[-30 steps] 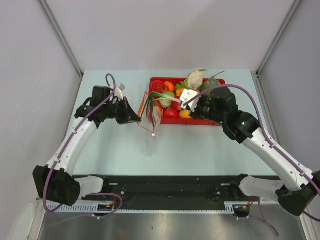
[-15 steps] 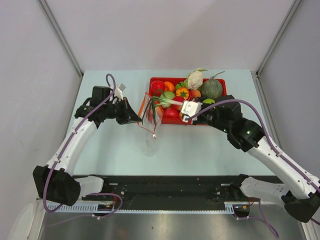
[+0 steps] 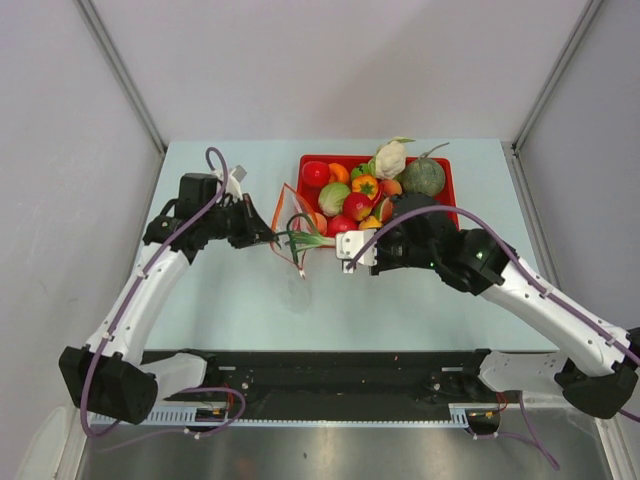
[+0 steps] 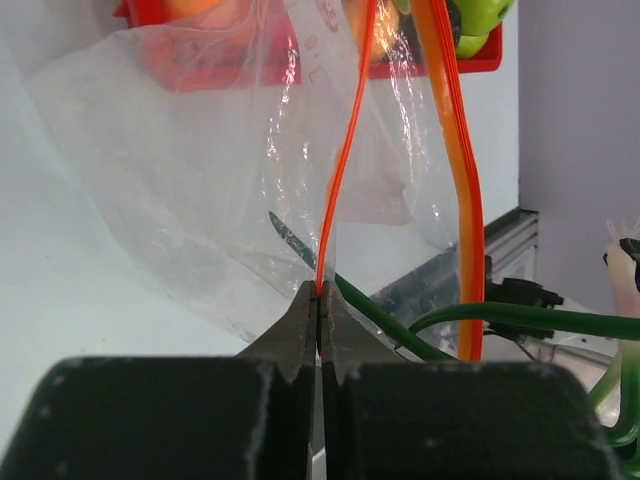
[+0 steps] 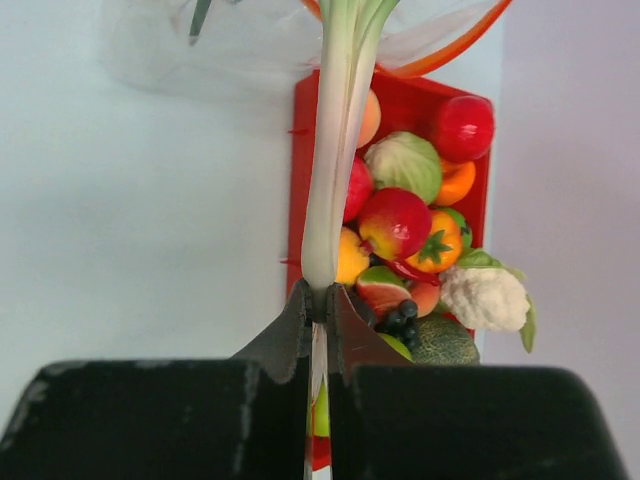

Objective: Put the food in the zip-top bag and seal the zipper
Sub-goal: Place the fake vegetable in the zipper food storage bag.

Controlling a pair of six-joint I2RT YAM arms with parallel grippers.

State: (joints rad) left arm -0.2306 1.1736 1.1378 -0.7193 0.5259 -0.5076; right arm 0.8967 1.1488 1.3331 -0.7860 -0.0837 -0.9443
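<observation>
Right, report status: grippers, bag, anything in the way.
Left gripper shut on the zipper, holding the zip-top bag open. Right gripper shut on spring onion, leaves at bag mouth. Other food in red tray. Nothing blocking.

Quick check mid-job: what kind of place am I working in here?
Likely a lab test cell, not a kitchen: plain grey panel walls box in a pale table, and the food in the red tray is plastic toys.

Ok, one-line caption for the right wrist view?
Right claw shut on a toy spring onion, its green end in the mouth of the zip-top bag, red tray of food beside.
</observation>
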